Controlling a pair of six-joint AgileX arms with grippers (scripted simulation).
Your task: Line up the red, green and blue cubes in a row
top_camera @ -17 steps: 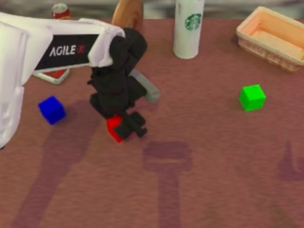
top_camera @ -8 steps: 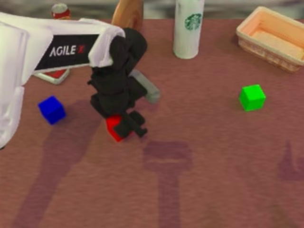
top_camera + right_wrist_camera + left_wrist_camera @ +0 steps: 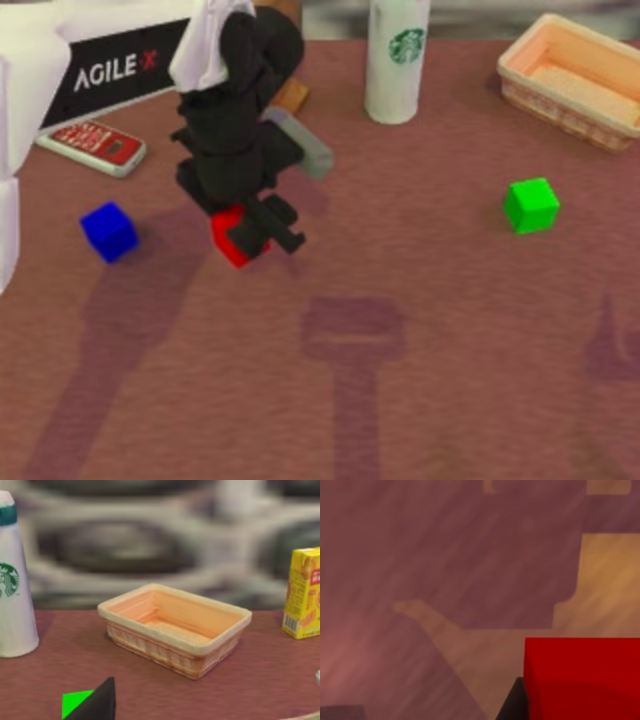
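Note:
My left gripper (image 3: 252, 236) is shut on the red cube (image 3: 229, 246), left of the table's middle; the cube hangs clear of the table. In the left wrist view the red cube (image 3: 581, 679) fills the corner, with a dark fingertip (image 3: 517, 703) pressed against its side. The blue cube (image 3: 108, 231) rests on the table to the left of the gripper. Far to the right, the green cube (image 3: 531, 205) sits alone; a corner of it (image 3: 75, 703) also shows in the right wrist view. My right arm stays parked outside the top view.
A white Starbucks cup (image 3: 397, 60) and an orange basket (image 3: 570, 75) stand along the back edge. A red-and-white flat card (image 3: 95, 145) lies at the back left. A yellow juice box (image 3: 302, 592) stands beside the basket.
My left arm has risen and drawn back toward the upper left, carrying the red cube with it. The flat red-and-white card is now uncovered.

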